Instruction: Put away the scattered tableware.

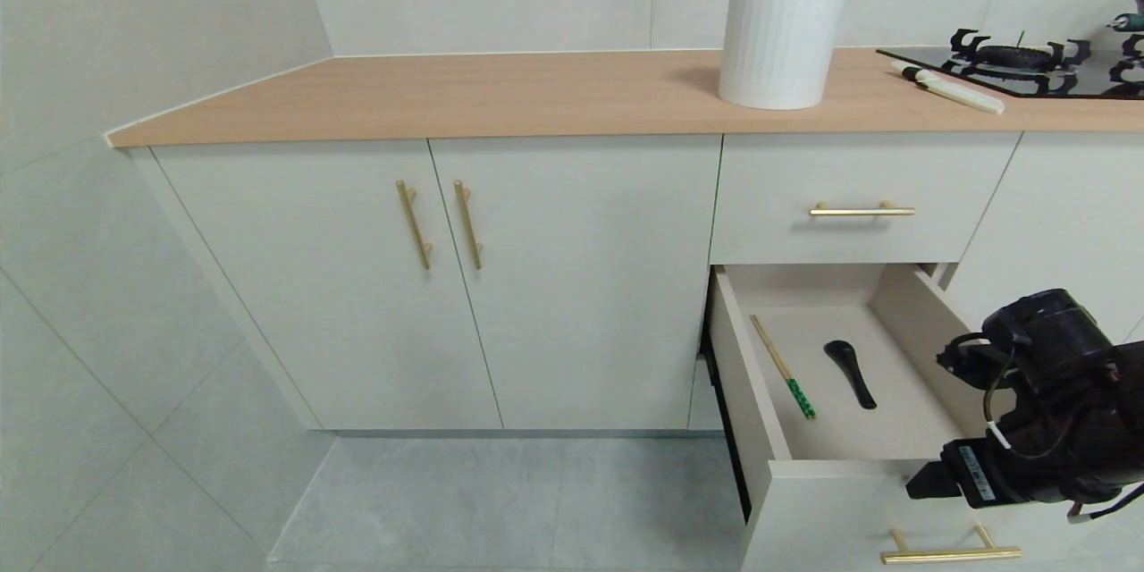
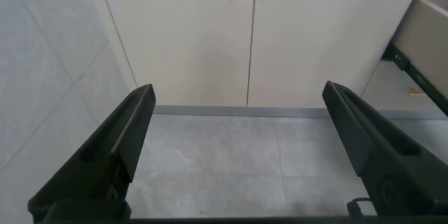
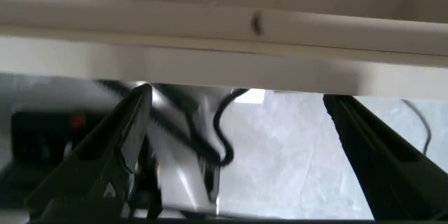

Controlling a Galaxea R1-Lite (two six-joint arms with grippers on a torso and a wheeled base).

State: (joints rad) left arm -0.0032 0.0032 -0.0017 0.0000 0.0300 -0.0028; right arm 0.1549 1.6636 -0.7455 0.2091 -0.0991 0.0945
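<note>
Two items (chopsticks, black spoon) lie in the drawer.

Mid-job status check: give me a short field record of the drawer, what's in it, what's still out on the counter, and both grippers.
drawer: lower one, pulled open
in drawer: chopsticks and black spoon, lying apart
still out: pale utensil, likely a knife, at the stove edge
also on counter: white ribbed container
left gripper: open, empty, above the floor facing the cabinet doors
right gripper: open, empty, by the drawer's front
</note>
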